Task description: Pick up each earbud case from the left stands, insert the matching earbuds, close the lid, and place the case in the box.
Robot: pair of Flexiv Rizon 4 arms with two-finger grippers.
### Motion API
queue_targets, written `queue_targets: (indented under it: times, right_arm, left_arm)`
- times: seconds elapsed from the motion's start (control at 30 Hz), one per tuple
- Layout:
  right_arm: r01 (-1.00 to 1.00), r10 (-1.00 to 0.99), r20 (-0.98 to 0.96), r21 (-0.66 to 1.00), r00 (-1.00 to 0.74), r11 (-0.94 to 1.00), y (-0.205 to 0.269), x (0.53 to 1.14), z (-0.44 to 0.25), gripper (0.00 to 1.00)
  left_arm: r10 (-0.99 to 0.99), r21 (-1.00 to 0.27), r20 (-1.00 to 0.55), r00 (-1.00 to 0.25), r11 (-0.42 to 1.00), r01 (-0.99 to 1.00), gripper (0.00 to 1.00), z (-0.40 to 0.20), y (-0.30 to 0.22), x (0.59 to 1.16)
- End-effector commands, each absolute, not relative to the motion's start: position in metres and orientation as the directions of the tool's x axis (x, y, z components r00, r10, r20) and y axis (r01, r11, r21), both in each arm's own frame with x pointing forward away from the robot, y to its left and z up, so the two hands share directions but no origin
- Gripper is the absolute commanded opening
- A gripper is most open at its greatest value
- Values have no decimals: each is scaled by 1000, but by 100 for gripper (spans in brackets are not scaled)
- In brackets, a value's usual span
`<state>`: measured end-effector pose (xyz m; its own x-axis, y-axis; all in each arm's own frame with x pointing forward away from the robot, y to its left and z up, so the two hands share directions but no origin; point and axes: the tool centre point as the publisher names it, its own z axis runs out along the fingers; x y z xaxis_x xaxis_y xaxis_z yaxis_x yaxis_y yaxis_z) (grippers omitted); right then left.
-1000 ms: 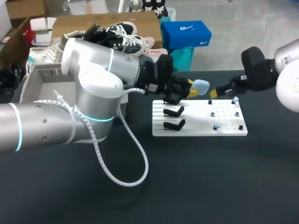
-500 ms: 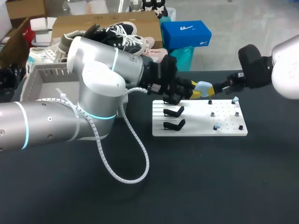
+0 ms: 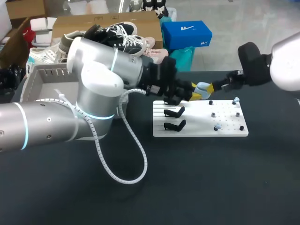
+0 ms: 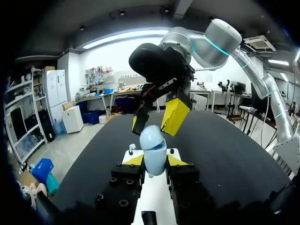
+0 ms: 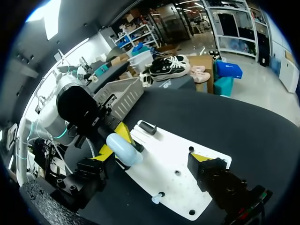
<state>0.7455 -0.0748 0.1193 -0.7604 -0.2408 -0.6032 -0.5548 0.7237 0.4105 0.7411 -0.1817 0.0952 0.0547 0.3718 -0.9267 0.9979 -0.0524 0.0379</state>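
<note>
Dark bench [image 3: 211, 178] carries a white board [image 3: 201, 130], with black stands [image 3: 174, 112] along its left side and small pegs on its right. Two pale earbuds [image 3: 218, 127] sit on pegs there, one near the front and one at the far right corner. A grey box [image 3: 44, 77] stands at the far left of the bench, partly hidden behind my left arm.

My left gripper [image 4: 154, 160] pinches a pale blue earbud case [image 4: 153, 144] between its yellow tips, one on each side. The case is held nearly level, lifted above the far edge of the board, with its rounded end pointing away from the wrist. Whether its lid is open I cannot tell.

My right gripper [image 4: 154, 119] comes in from the opposite side and hangs just beyond the far end of the case. Its fingers are spread wide, one to each side of the case, and neither seems to touch it.
</note>
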Motion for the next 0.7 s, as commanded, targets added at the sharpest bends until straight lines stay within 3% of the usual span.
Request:
queue_targets:
  times: [0.03,0.7]
  right_arm:
    - [-557,-242,-608,406,-757,724,-74,746,123,100]
    - [-508,-186,-632,375,-752,776,-110,738,130,100]
  left_arm:
    - [352,38,-934,55,-56,998,0,93,-180,741]
    - [218,141,-966,140,-11,990,0,99,-169,725]
